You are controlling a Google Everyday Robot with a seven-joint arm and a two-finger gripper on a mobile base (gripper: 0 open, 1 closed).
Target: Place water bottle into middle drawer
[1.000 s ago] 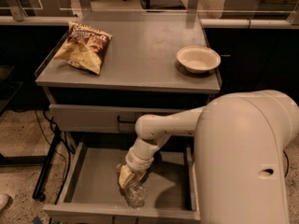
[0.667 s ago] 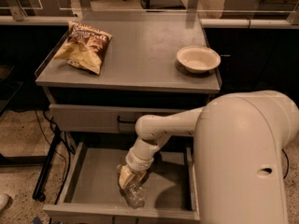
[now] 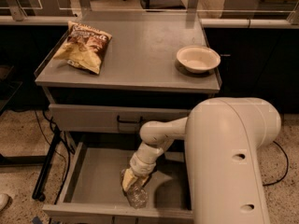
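Observation:
The middle drawer (image 3: 93,181) is pulled out below the cabinet top, a wide shallow grey tray with low side walls. My arm reaches down into it from the right. My gripper (image 3: 132,185) is low inside the drawer, over its floor near the front middle. The water bottle (image 3: 135,196), clear and crinkled, sits at the gripper's tip, its lower end close to the drawer's front wall. Its cap and label are hidden behind the gripper. Whether the bottle rests on the drawer floor I cannot tell.
A closed grey drawer front with a black handle (image 3: 128,121) sits above the open drawer. On the cabinet top lie a chip bag (image 3: 83,45) at the left and a pale bowl (image 3: 198,58) at the right. My arm's large white body (image 3: 229,162) fills the lower right.

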